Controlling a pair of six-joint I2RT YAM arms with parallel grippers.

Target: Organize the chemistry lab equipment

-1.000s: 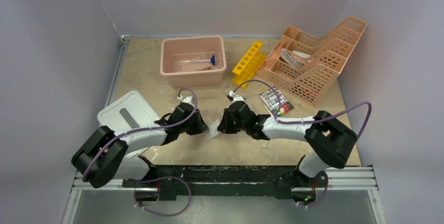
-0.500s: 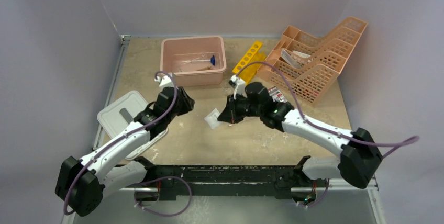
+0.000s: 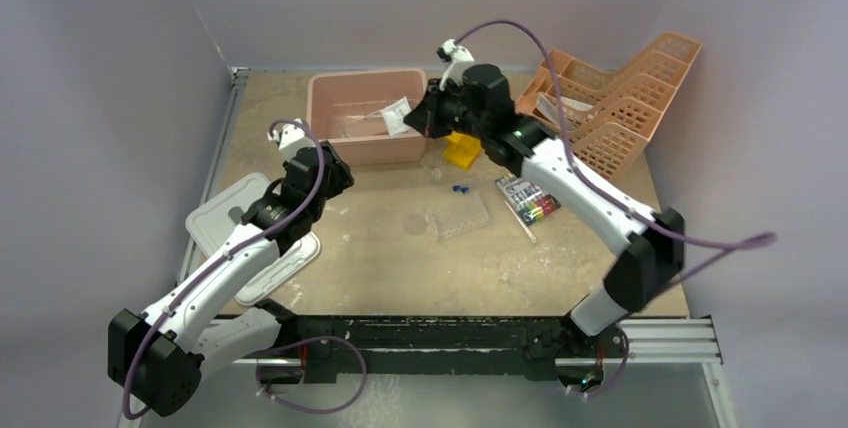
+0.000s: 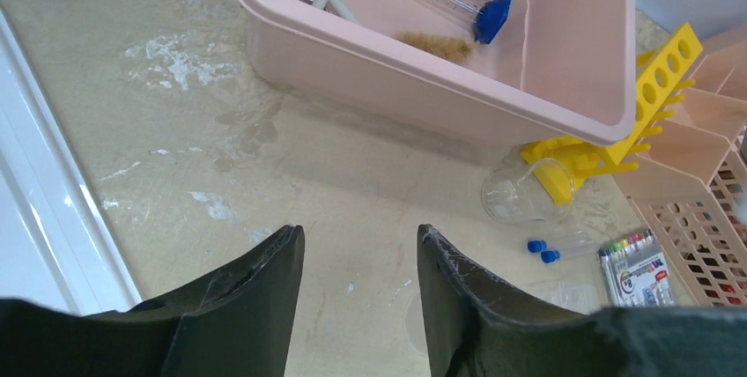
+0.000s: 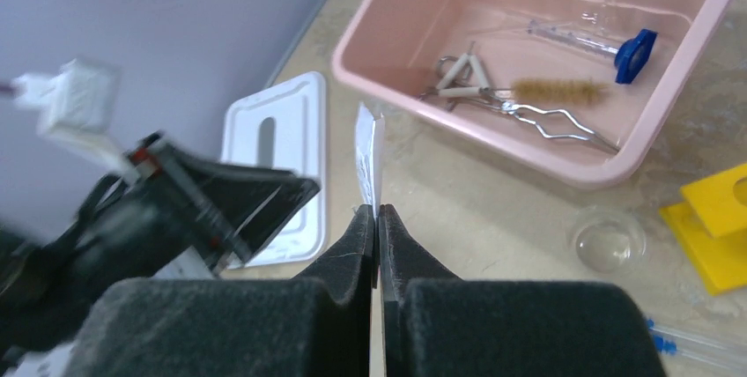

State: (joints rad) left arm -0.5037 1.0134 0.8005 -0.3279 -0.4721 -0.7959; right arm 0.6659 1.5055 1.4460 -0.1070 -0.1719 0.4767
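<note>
My right gripper (image 3: 420,118) is shut on a small clear plastic bag (image 3: 398,115), seen edge-on in the right wrist view (image 5: 367,161), and holds it above the pink bin's (image 3: 330,153) right side. The bin holds silver tongs (image 5: 537,121), a wire triangle (image 5: 458,77), a bristle brush (image 5: 559,90) and a blue hexagonal piece (image 5: 636,52). My left gripper (image 3: 335,176) is open and empty above the table, left of the bin's front. A clear well plate (image 3: 460,215) and tiny blue-capped tubes (image 3: 459,189) lie on the table.
A yellow tube rack (image 3: 462,148) stands right of the bin, with a small clear dish (image 4: 526,192) by it. A peach tiered organizer (image 3: 610,108) is at the back right. A marker pack (image 3: 527,198) lies nearby. A white lid (image 3: 225,218) lies at the left.
My right arm has lifted the plastic bag from the table's middle and carried it back over the pink bin. My left gripper has drawn back to the left.
</note>
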